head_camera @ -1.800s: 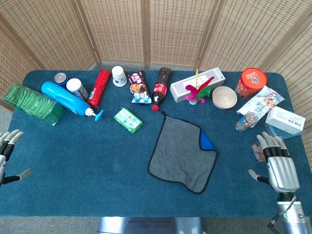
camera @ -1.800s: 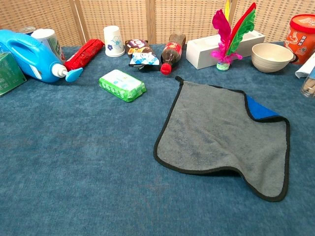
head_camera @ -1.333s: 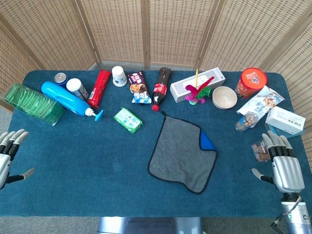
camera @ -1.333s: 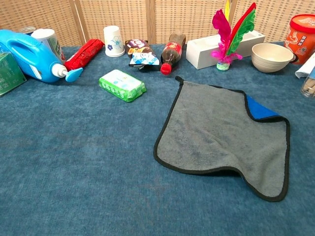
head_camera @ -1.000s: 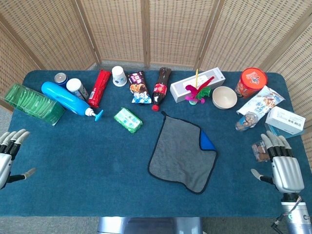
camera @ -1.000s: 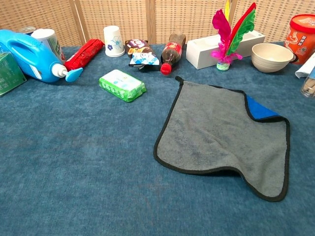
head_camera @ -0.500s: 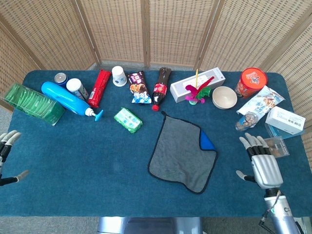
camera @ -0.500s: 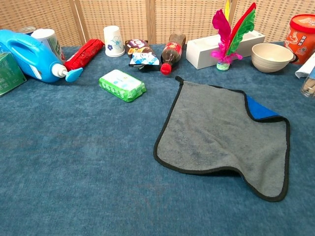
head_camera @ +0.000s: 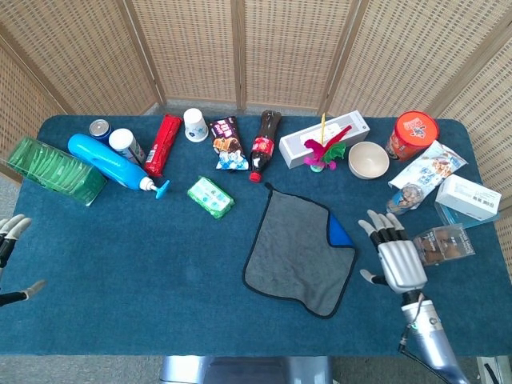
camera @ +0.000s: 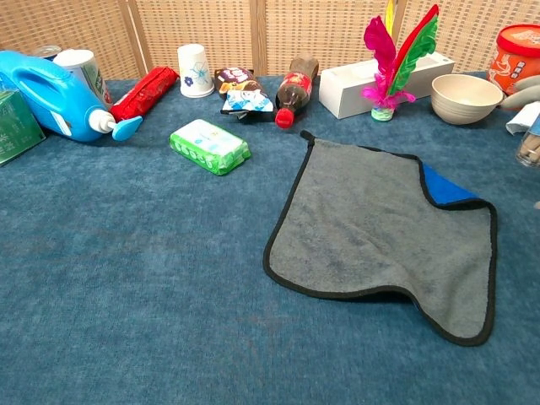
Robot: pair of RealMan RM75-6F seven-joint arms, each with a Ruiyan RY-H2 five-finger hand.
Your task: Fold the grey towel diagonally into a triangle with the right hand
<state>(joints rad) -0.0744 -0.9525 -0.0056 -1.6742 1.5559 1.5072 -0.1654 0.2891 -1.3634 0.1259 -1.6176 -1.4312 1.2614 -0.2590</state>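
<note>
The right robot hand (head_camera: pixel 398 254) is spread wide and holds nothing. Just to its left lies the grey towel (head_camera: pixel 298 250) (one corner flipped, showing blue) on the counter (head_camera: pixel 160 264). Far left, the other robot hand (head_camera: pixel 10 240) is open too.

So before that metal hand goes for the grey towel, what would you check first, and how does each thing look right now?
1. Right hand empty, fingers apart: ok.
2. Right hand beside the grey towel, not touching it yet: ok.
3. Towel flat: not ok; the corner nearest the hand is turned over, showing its blue underside.
4. Nothing lying on the towel: ok.
5. Space to fold toward the cola bottle: cannot tell; the bottle lies close to the far corner.
6. Left hand clear of the towel, at the table edge: ok.
</note>
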